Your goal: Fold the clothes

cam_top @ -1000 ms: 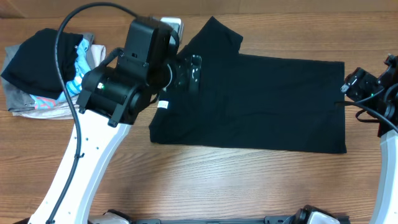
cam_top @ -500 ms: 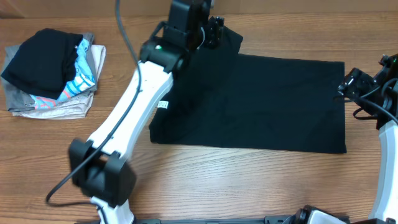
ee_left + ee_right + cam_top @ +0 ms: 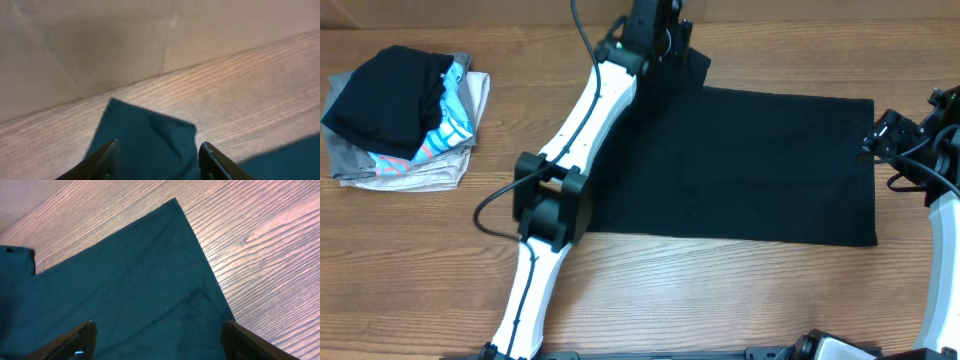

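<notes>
The clothes, a black T-shirt (image 3: 770, 170), lie flat across the middle of the wooden table (image 3: 720, 290). One short sleeve (image 3: 150, 135) sticks out toward the far edge. My left gripper (image 3: 678, 42) is stretched out over that sleeve. In the left wrist view its gripper (image 3: 157, 160) straddles the sleeve, fingers (image 3: 107, 155) apart on either side, and the fabric lies flat between them. My right gripper (image 3: 873, 140) hovers at the shirt's right edge. It is open (image 3: 162, 340) above the shirt (image 3: 125, 280) near a corner, holding nothing.
A pile of folded garments (image 3: 400, 120), grey and turquoise with black on top, sits at the far left. A beige wall (image 3: 100, 40) rises just beyond the far table edge. My left arm (image 3: 580, 130) lies along the shirt's left part.
My left arm has swung from the shirt's neck area out to the far sleeve, and its jaws have narrowed. The right arm has barely moved.
</notes>
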Robot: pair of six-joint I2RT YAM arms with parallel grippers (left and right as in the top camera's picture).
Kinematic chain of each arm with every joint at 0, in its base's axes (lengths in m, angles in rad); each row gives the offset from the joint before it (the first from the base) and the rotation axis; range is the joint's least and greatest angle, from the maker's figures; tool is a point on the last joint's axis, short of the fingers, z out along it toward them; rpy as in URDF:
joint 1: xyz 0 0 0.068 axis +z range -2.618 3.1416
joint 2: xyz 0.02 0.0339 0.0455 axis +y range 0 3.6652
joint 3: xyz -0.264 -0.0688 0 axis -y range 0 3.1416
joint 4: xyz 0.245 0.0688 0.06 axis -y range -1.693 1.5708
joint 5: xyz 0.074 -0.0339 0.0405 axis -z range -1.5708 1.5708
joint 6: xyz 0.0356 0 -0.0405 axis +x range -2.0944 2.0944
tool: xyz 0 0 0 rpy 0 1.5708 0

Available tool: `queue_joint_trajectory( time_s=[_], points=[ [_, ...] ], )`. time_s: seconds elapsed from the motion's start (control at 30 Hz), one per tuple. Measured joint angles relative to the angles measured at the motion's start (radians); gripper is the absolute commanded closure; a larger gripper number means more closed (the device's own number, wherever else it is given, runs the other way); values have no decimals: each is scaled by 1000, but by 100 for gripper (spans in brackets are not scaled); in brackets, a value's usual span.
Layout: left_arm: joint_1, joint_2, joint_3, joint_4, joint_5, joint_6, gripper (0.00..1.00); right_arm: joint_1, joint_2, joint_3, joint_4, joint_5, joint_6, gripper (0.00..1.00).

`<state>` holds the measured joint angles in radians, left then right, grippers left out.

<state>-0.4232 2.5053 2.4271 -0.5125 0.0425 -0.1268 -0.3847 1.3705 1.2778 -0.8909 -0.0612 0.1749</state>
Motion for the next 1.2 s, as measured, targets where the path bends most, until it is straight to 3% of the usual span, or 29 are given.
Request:
queue_joint_trajectory(
  time_s=[0.13,0.2,0.3,0.33,0.47,0.8,1.2],
  points=[
    [37,111,206,-65,16,-6,50,0,0,0,1,-3,0,16],
    [58,137,235,-64,19,-14,57,0,0,0,1,-4,0,16],
    [78,174,245,-39,22,-22,77,0,0,0,0,-7,0,16],
    [84,189,246,-32,22,-24,79,0,0,0,0,-9,0,16],
    [88,252,246,-25,26,-29,74,0,0,0,0,-10,0,16],
    [45,327,246,-11,28,8,75,2,0,0,0,-20,0,17],
    [52,375,283,-206,5,27,75,9,1,0,5,-20,0,17]
  ],
)
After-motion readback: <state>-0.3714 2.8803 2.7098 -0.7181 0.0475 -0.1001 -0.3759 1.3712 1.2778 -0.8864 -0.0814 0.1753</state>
